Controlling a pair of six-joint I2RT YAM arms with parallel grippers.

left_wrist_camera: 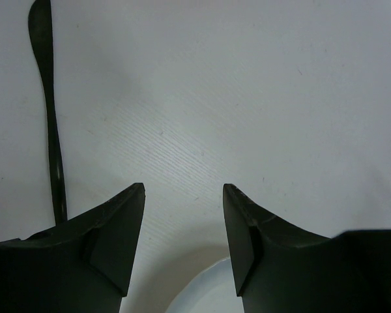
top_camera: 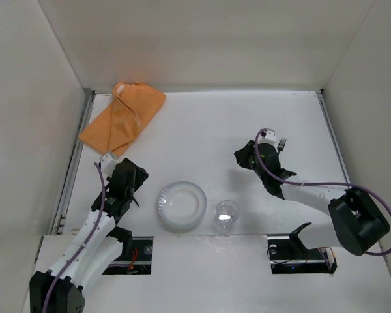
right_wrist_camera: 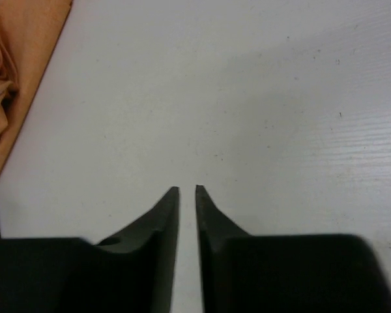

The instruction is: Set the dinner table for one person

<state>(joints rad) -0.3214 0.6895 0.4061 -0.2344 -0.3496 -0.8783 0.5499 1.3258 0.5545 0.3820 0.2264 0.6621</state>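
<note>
From above, the white tabletop point(top_camera: 208, 124) lies between white walls, with a crumpled orange cloth point(top_camera: 122, 119) in its far left corner. A white plate point(top_camera: 181, 205) sits near the front edge, and a clear glass point(top_camera: 227, 216) stands just beside it on the right. The left end effector point(top_camera: 135, 186) hovers near the plate's left rim. The right end effector point(top_camera: 240, 156) hangs farther back, with a fork point(top_camera: 281, 143) just beside its wrist. In the left wrist view the fingers are spread and released over bare tabletop, with a dark utensil handle point(left_wrist_camera: 49, 98) at left and the plate's rim at the bottom. In the right wrist view the fingers are clenched to a slit on nothing, and the cloth is at the upper left
</note>
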